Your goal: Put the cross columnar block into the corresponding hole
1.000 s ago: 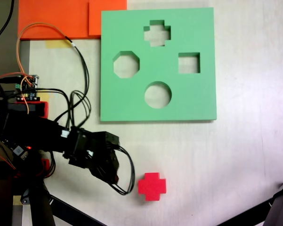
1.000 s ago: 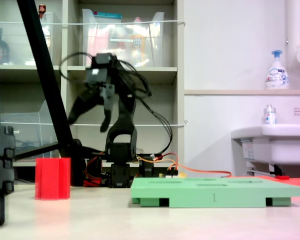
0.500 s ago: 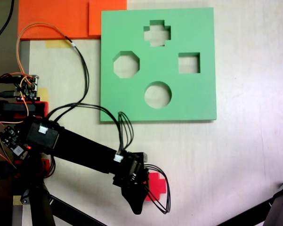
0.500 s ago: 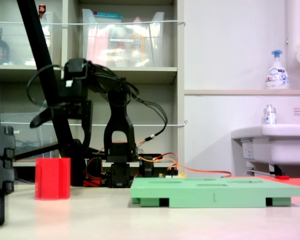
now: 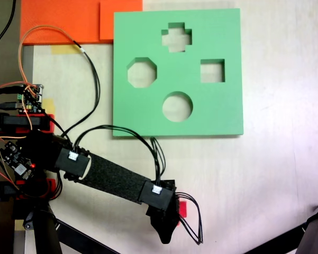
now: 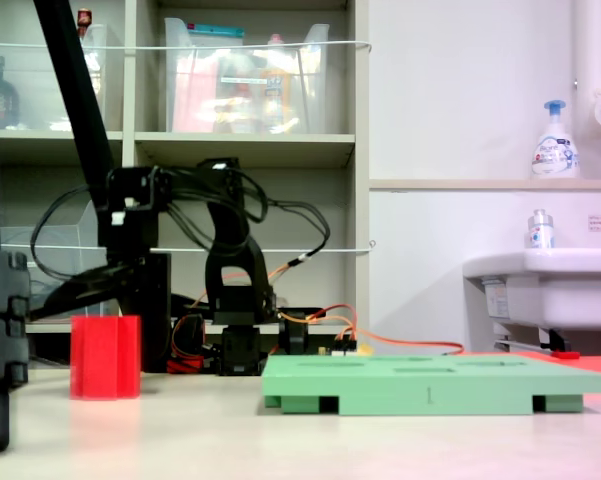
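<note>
stage: pickup not done, insertion all left | cross columnar block [image 6: 105, 357] sat lower centre on table, mostly under gripper [image 5: 166, 225] | jaws: couldn't tell | corresponding hole [image 5: 176, 37] top centre, empty

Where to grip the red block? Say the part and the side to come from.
Grip the red block across two opposite outer arm faces, coming straight down from above. It stands upright on the table, clear of the green board, so its top is free. The gripper already hangs over it; whether it is open cannot be told.
</note>
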Robot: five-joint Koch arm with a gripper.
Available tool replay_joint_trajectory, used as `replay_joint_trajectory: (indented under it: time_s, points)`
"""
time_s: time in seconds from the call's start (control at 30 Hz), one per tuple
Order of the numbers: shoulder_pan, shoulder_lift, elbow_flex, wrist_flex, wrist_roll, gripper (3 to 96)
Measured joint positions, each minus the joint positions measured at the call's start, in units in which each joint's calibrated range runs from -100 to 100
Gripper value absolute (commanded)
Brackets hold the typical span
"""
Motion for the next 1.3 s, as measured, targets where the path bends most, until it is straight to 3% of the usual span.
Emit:
replay_joint_trajectory:
  time_s: [0.27,0.47,0.57,0.8,1.3]
  points:
    - [0.0,5.5,3.6,4.1,0.0,87.3]
    - [-0.1,6.4,3.8,4.1,0.0,58.1]
    - [-0.2,6.6,5.1,2.5,0.0,56.6]
    - [-0.4,9.7,6.4,-1.2,0.0,41.6]
    - [0.2,10.0,11.9,-5.8,3.2,39.6]
